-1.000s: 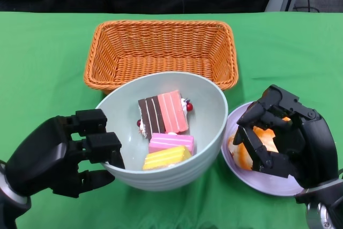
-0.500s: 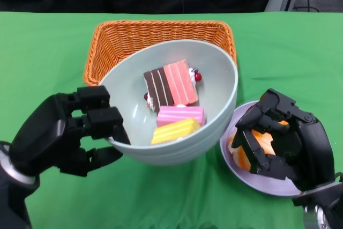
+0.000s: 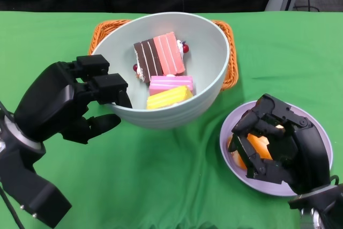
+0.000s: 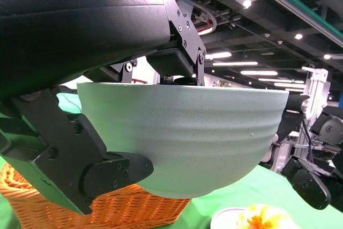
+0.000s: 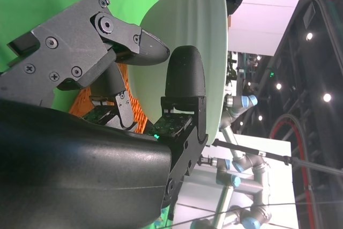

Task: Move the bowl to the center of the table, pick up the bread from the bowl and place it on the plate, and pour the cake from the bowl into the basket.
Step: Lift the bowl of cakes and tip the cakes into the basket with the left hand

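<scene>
The pale green bowl [image 3: 211, 73] is raised off the table, over the near part of the orange wicker basket [image 3: 231, 63], its rim pinched by the left hand [image 3: 72, 100]; inside lie cake [image 3: 159, 54] pieces, striped brown-and-pink, pink, and yellow; the orange bread [image 3: 256, 146] rests on the lilac plate [image 3: 316, 132], under the right hand [image 3: 276, 146]

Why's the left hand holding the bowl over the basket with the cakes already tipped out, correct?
Not quite. The left hand holds the bowl above the basket, but the cakes are still inside the bowl, as the head view shows. Nothing has been poured yet.
</scene>
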Robot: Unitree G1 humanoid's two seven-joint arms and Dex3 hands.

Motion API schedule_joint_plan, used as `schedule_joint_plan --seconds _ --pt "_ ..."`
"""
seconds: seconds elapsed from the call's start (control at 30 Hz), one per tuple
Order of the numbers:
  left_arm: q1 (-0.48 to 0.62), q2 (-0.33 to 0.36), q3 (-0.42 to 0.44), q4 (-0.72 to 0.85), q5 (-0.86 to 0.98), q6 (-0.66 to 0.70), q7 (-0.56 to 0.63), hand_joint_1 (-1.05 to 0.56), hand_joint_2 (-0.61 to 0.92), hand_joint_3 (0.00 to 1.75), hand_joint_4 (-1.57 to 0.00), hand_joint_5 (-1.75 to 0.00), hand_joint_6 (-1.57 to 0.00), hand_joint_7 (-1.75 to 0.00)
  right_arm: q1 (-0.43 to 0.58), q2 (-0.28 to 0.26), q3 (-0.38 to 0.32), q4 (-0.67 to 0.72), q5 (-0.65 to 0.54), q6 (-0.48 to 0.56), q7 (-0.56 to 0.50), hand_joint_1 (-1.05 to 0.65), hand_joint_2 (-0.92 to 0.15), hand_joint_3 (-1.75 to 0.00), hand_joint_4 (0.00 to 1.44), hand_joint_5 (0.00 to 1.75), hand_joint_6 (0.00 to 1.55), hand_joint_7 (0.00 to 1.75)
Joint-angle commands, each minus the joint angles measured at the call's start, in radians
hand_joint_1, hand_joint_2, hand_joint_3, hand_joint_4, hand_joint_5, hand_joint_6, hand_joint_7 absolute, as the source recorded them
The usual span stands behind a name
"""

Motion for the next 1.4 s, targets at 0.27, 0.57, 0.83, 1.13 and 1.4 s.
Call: schedule_joint_plan --seconds 0.27,0.57,0.83,1.13,1.4 --pt "-0.196 -0.051 -0.075 0.186 0.082 0.115 0.175 -0.05 0.49 1.15 -0.73 -1.69 -0.80 -1.38 -0.030 -0.002 -0.005 0.066 -0.013 -0.051 -0.001 -0.23 -0.54 -0.87 0.72 1.59 0.65 1.35" --pt "-0.235 -0.052 -0.136 0.237 0.083 0.128 0.234 -0.06 0.57 1.06 -0.72 -1.70 -0.78 -1.39 -0.033 -0.002 -0.005 0.078 -0.014 -0.061 -0.002 -0.23 -0.54 -0.88 0.72 1.59 0.65 1.36" --pt "-0.349 -0.165 -0.162 0.386 0.028 0.242 0.190 -0.05 0.70 0.85 -0.65 -1.74 -0.62 -1.60 -0.042 -0.005 -0.002 0.106 -0.034 -0.050 -0.011 -0.23 -0.53 -0.89 0.71 1.58 0.65 1.35" --pt "-0.416 -0.237 -0.163 0.454 -0.042 0.285 0.129 -0.09 0.92 0.27 -0.61 -1.73 -0.63 -1.50 -0.062 -0.002 -0.004 0.159 -0.049 -0.080 -0.020 -0.21 -0.51 -0.95 0.71 1.58 0.64 1.35" --pt "-0.442 -0.300 -0.125 0.461 -0.161 0.326 0.005 -0.05 0.72 0.84 -0.67 -1.66 -0.73 -1.45 -0.067 -0.003 0.000 0.186 -0.046 -0.096 -0.014 -0.21 -0.52 -0.93 0.71 1.56 0.63 1.34"
